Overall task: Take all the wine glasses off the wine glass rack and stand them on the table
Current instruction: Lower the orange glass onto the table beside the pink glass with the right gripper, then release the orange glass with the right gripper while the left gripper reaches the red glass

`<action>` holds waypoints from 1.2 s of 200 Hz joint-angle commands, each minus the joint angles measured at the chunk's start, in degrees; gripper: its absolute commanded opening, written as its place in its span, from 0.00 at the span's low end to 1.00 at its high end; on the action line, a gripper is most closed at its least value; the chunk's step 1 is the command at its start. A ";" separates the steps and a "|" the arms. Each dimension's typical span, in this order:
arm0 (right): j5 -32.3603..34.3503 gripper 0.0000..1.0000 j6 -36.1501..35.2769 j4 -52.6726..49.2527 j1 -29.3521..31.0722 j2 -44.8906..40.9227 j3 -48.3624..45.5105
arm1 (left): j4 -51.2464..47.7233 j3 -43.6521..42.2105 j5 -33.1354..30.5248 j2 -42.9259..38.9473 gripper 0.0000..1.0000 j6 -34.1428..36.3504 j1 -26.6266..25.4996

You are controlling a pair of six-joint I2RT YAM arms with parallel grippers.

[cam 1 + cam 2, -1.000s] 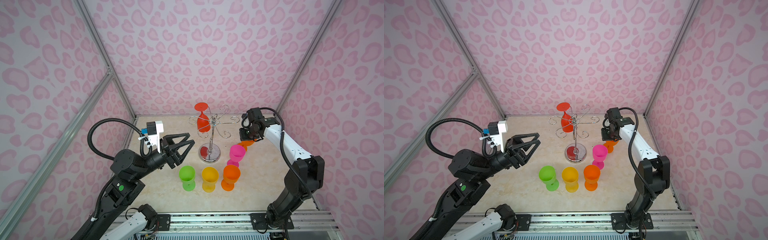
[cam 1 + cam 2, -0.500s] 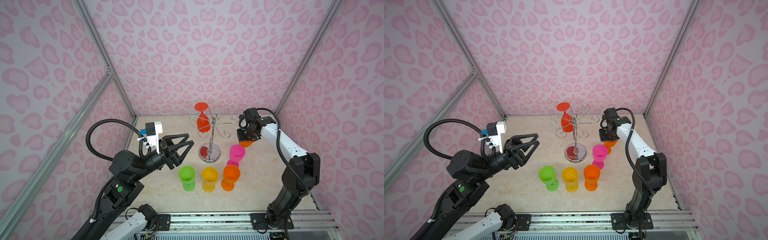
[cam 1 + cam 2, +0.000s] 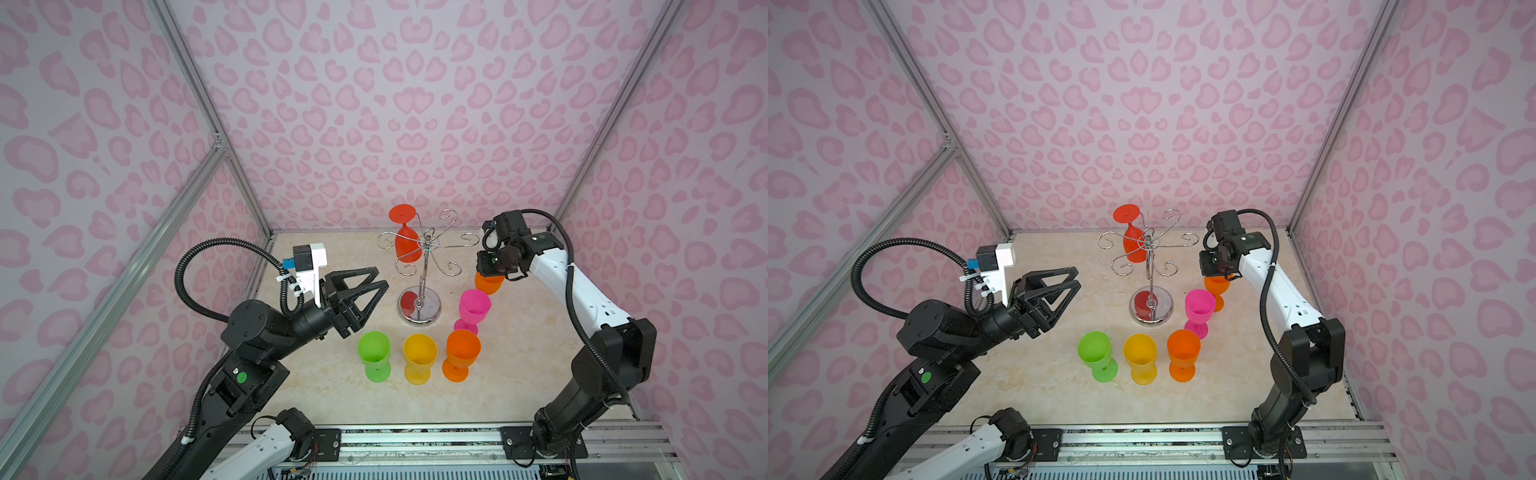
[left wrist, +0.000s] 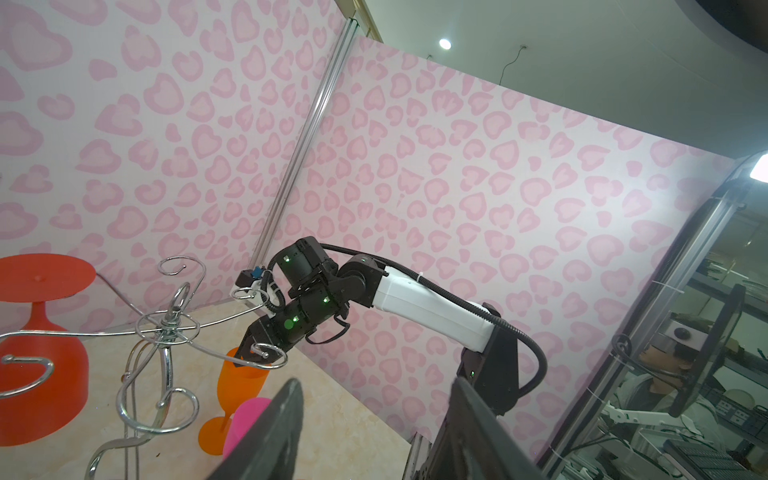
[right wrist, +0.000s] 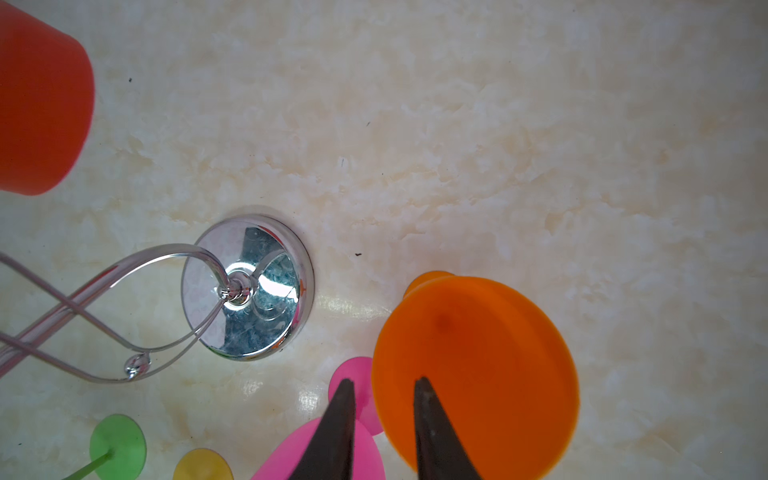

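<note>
The chrome wine glass rack (image 3: 424, 270) (image 3: 1148, 266) (image 4: 166, 328) stands mid-table on its mirror disc base (image 5: 249, 286). A red wine glass (image 3: 405, 249) (image 3: 1133, 249) (image 4: 41, 374) (image 5: 37, 104) hangs upside down from a back-left hook. My left gripper (image 3: 380, 277) (image 3: 1077, 277) (image 4: 376, 382) hovers open and empty left of the rack. Right of the rack, my right gripper (image 3: 490, 272) (image 3: 1214, 272) (image 5: 383, 380) points down over an upright orange glass (image 3: 489, 284) (image 3: 1217, 286) (image 4: 241, 382) (image 5: 498, 374). Its jaws are parted astride the rim, one inside the cup and one outside.
A pink glass (image 3: 473, 307) stands just in front of the orange one. Green (image 3: 374, 349), yellow (image 3: 419, 353) and a second orange glass (image 3: 462, 353) stand in a row before the rack. Pink patterned walls enclose the table on three sides.
My right gripper's jaws have parted from shut over the orange glass, and that arm has risen slightly. The left arm has hardly moved.
</note>
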 commanded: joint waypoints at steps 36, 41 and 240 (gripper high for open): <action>-3.26 0.29 4.05 6.46 -2.34 -9.50 -5.21 | -3.48 2.72 -3.50 4.36 0.57 -0.70 2.77; -3.31 0.29 4.57 7.76 -2.79 -10.93 -6.55 | -3.69 3.13 -3.10 5.12 0.57 -1.36 4.00; -4.81 0.36 10.07 12.64 -12.60 -33.89 -23.70 | 0.68 28.29 26.26 54.84 0.55 -18.06 28.67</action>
